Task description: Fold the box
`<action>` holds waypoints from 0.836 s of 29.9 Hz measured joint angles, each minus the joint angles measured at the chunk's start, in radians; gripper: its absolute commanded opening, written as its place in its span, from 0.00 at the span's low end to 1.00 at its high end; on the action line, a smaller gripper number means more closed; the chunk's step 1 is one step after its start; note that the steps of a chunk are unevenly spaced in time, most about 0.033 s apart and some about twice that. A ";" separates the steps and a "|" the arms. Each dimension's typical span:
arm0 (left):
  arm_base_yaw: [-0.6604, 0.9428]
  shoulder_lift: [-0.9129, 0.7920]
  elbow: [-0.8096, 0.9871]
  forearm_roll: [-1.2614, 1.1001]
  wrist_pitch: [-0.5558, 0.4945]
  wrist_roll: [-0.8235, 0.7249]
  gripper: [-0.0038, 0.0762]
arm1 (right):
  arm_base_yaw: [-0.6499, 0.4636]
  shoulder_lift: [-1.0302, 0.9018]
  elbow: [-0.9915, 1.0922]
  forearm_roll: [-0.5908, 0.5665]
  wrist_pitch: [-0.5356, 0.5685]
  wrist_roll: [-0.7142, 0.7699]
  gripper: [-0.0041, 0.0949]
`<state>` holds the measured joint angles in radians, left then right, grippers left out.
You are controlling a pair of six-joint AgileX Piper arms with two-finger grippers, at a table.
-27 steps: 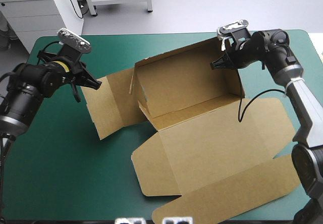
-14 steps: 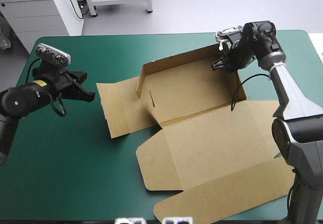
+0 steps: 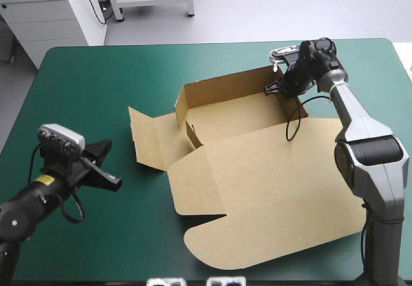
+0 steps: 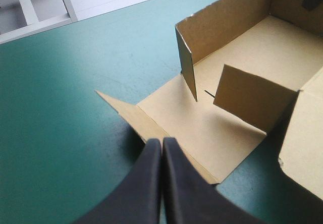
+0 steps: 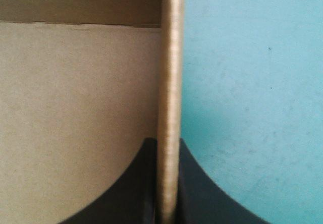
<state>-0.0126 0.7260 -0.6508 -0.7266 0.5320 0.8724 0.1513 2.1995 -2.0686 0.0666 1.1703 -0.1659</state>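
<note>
The brown box lies mid-table, tray toward 12 o'clock, lid flat toward 5. The right gripper is clamped on the tray's end wall at 3 o'clock; it should hold that upright without creasing. The left gripper, fingers together at 8 o'clock, should open before lifting the flat side flap.

"How many of each can you see from there?"

"I count one box mid-table, one cover and two grippers: the left gripper near left, the right gripper far right."
</note>
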 measured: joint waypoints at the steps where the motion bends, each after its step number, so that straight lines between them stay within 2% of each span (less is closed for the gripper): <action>1: 0.000 -0.029 0.029 -0.005 -0.015 0.003 0.04 | 0.000 -0.004 0.004 0.000 -0.002 0.000 0.03; 7: 0.000 -0.224 0.208 -0.010 -0.078 0.003 0.04 | 0.000 -0.072 0.108 -0.006 -0.039 0.001 0.03; 13: 0.000 -0.308 0.250 -0.010 -0.088 0.006 0.04 | 0.003 -0.118 0.177 -0.027 -0.024 -0.006 0.04; 15: 0.000 -0.310 0.250 -0.010 -0.092 0.006 0.04 | 0.003 -0.119 0.178 -0.027 -0.024 -0.015 0.11; 21: 0.000 -0.311 0.250 -0.010 -0.092 0.006 0.04 | 0.003 -0.118 0.171 -0.024 0.019 -0.058 0.49; 23: 0.000 -0.311 0.250 -0.010 -0.092 0.006 0.04 | 0.003 -0.117 0.157 -0.022 0.044 -0.065 0.55; 25: 0.000 -0.311 0.250 -0.010 -0.092 0.006 0.04 | 0.003 -0.116 0.137 -0.022 0.060 -0.069 0.55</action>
<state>-0.0126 0.4147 -0.4005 -0.7365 0.4396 0.8787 0.1543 2.0838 -1.9315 0.0448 1.2302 -0.2352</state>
